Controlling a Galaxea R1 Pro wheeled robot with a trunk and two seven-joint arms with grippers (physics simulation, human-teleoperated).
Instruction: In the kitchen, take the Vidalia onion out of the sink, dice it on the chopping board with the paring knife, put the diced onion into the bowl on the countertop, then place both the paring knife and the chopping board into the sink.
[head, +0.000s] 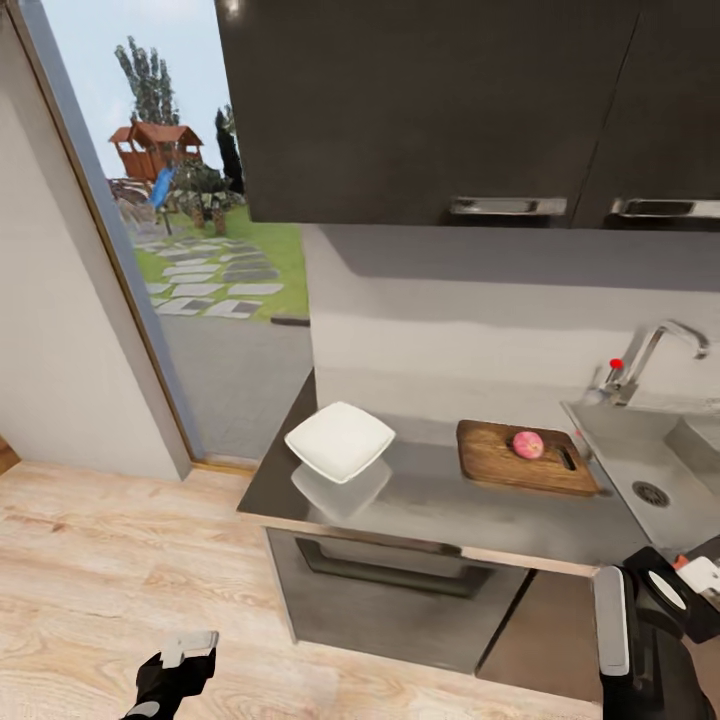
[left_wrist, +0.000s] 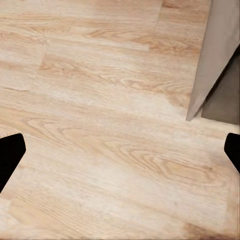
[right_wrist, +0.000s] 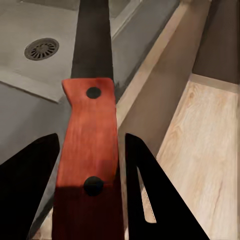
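Gripping paring knife (right_wrist: 89, 135), right hand (right_wrist: 90, 195): orange-red handle, dark blade.

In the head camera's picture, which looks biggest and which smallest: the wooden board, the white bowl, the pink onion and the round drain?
1. Board and bowl: the board is clearly wider and larger in spread, so I would rank it biggest.
2. Drain and onion: both small and close in size, too near to call.

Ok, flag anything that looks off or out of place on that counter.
Nothing is spilled or damaged. The onion sits whole on the board, which lies slightly askew beside the sink. The bowl sits flat on the countertop. The right gripper holds the knife by its handle.
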